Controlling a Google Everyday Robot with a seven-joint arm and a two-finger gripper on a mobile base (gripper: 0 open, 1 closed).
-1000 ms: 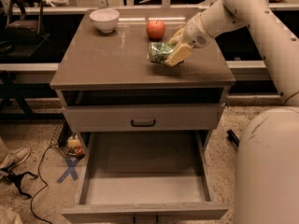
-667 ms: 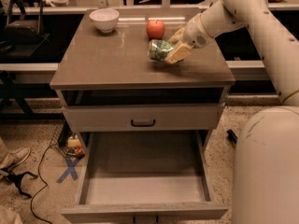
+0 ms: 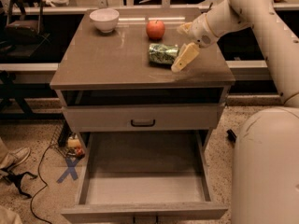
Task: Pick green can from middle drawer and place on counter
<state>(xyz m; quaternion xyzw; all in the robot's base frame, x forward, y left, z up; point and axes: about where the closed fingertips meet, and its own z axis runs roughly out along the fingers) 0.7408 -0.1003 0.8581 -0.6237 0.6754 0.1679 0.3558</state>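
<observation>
The green can (image 3: 162, 53) lies on its side on the counter (image 3: 107, 59), just in front of the red apple (image 3: 155, 29). My gripper (image 3: 183, 43) is at the can's right end, a little above the counter, and it is open. One finger (image 3: 185, 57) points down beside the can, and the other finger (image 3: 183, 28) is spread away behind it. Neither finger grips the can. The middle drawer (image 3: 145, 174) is pulled out below, and its floor is bare.
A white bowl (image 3: 104, 19) stands at the counter's back left. A closed drawer with a dark handle (image 3: 142, 122) sits above the open one. My arm (image 3: 261, 27) reaches in from the right, and my white base (image 3: 266, 167) stands by the drawer's right side. Cables (image 3: 28, 181) lie on the floor at left.
The gripper was shut on the can and held it tilted on the counter. Now its fingers have spread apart, and the can lies free on its side.
</observation>
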